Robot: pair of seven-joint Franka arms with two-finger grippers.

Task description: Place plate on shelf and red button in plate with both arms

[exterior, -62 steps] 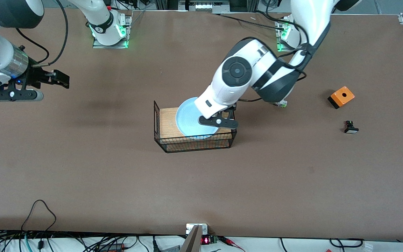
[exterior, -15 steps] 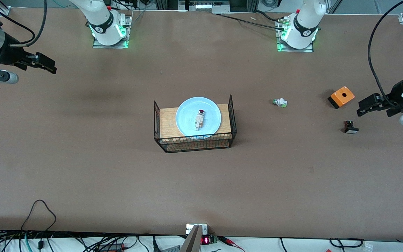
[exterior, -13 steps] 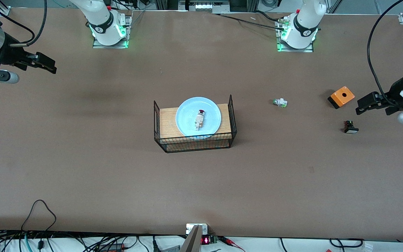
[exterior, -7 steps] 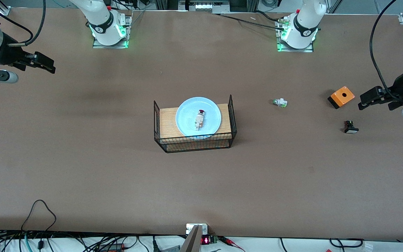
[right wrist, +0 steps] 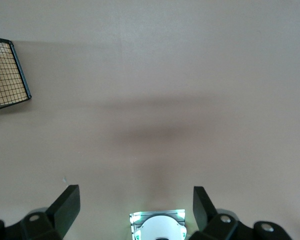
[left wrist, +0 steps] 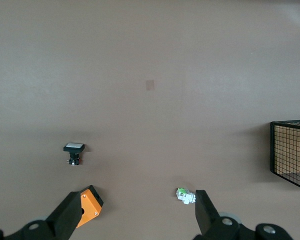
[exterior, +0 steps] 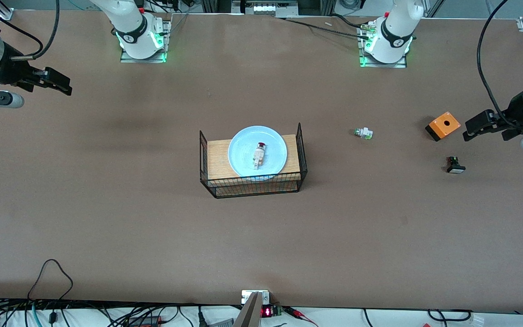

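Observation:
The pale blue plate [exterior: 257, 151] rests on the wooden board of a black wire basket [exterior: 204, 150] in the middle of the table. On the plate lies the red button [exterior: 259, 156], its dark red cap toward the robots' bases. My left gripper [exterior: 471, 128] hangs open and empty at the left arm's end of the table, beside the orange box. In the left wrist view its gripper [left wrist: 137, 215] has bare table between the fingers. My right gripper [exterior: 59, 83] hangs open and empty at the right arm's end; the right wrist view shows its gripper [right wrist: 136, 204] over bare table.
An orange box with a round hole [exterior: 443, 125] [left wrist: 89, 206], a black part with a white face [exterior: 455, 165] [left wrist: 73, 150] and a white part with a green tip [exterior: 363, 133] [left wrist: 185, 195] lie toward the left arm's end. Cables run along the table edge nearest the camera.
The left arm has pulled away from the basket to its end of the table, leaving the red button on the plate. In the last second its gripper has drifted slightly toward the bases. The right arm barely moves.

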